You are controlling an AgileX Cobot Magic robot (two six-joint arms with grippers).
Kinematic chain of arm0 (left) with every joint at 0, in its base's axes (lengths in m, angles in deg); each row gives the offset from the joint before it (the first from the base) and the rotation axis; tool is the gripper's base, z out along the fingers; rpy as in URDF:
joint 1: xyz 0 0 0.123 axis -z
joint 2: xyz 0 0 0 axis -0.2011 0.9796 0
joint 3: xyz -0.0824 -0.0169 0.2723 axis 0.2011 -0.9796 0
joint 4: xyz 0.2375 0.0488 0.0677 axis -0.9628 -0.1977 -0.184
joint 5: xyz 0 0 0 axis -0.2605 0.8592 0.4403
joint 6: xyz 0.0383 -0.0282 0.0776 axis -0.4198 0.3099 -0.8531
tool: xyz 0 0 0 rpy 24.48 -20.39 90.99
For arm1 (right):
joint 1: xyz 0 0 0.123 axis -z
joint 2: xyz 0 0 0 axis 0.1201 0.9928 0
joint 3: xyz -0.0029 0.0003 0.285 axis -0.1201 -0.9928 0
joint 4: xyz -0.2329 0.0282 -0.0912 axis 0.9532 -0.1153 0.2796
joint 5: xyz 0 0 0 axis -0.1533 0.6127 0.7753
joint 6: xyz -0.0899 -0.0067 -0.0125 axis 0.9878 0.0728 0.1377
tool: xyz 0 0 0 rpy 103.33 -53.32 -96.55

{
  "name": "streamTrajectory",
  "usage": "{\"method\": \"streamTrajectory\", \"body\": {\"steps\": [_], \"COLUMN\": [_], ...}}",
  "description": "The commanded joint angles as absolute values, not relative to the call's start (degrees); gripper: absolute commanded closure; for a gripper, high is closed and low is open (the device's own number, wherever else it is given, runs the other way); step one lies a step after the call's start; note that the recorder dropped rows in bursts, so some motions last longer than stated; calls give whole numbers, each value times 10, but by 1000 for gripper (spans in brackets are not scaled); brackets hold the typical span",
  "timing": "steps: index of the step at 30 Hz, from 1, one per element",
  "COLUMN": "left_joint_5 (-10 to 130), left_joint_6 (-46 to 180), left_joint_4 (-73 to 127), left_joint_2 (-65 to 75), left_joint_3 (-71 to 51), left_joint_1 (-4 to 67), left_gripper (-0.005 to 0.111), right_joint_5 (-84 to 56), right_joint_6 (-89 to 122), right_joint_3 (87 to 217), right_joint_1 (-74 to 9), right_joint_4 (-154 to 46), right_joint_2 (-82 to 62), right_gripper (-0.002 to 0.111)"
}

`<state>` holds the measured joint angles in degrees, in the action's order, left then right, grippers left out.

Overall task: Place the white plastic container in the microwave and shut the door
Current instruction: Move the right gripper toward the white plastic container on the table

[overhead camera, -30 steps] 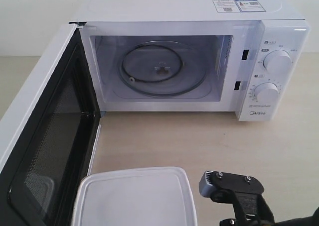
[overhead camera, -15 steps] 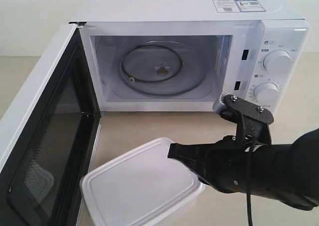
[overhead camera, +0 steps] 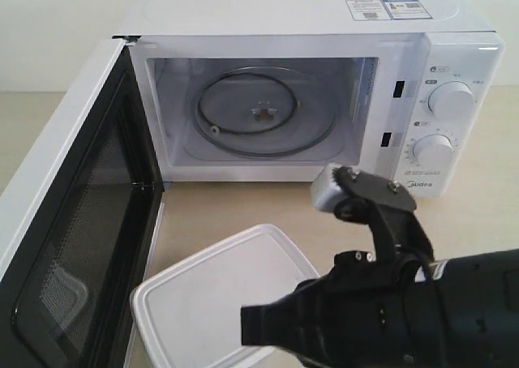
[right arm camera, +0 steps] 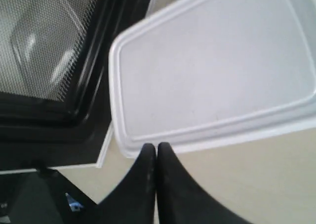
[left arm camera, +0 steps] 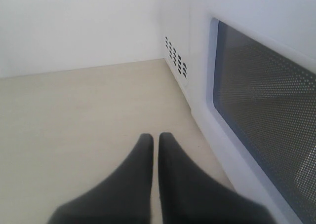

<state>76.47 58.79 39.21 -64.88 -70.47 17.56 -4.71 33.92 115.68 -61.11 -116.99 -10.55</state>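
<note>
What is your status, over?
Left pincer shut, beside door. Right pincer shut at box edge. Box on table, microwave open, nothing blocking.

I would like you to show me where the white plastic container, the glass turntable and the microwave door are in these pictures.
white plastic container [overhead camera: 212, 297]: exterior view, middle of its flat lid.
glass turntable [overhead camera: 261, 113]: exterior view, its centre hub.
microwave door [overhead camera: 85, 222]: exterior view, mesh-lined inner face.

Pale wood-grain tabletop [overhead camera: 268, 206]; plain white wall [overhead camera: 49, 19] behind; soft, even light.
</note>
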Motion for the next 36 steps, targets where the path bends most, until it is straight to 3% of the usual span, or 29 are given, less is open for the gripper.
{"method": "streamTrajectory", "body": {"steps": [1,21,36], "left_joint_5": [767,767,767], "left_joint_6": [594,594,594], "left_joint_4": [397,397,397], "left_joint_2": [-650,-650,-650], "left_joint_3": [-707,-707,-707], "left_joint_1": [174,174,174], "left_gripper": [102,102,102], "right_joint_5": [-40,-34,-278], "right_joint_6": [345,277,275], "right_joint_3": [1158,1158,1163], "right_joint_1": [-619,-560,-536], "right_joint_4": [-1146,-992,-1049], "right_joint_2": [-52,26,48], "right_gripper": [108,108,108]}}
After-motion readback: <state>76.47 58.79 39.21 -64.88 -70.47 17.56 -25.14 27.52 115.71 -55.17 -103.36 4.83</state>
